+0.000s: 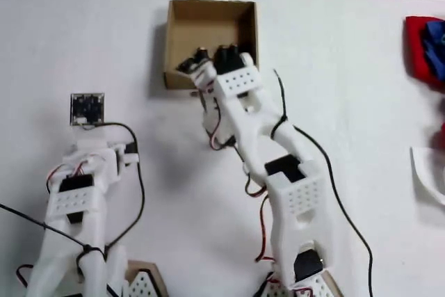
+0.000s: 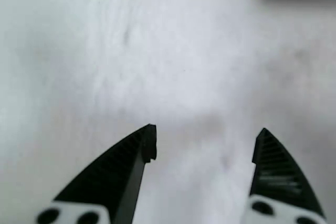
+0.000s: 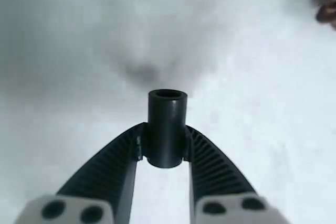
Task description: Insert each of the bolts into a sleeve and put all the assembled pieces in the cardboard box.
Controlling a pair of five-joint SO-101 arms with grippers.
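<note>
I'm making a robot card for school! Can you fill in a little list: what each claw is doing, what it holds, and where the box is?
Left claw: open, empty, over the white table
Right claw: shut on a black sleeve
Sleeve end: hollow, faces away from the claw, no bolt seen in it
Cardboard box: far side of the table, an arm's tip at its near edge

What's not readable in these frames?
- High view: the right arm covers the near corner of the cardboard box, so the contents there are unknown.
- Right wrist view: the sleeve bore is dark; empty or filled, unclear.
- Right wrist view: a brown thing is cut off by the edge and blurred.
</note>
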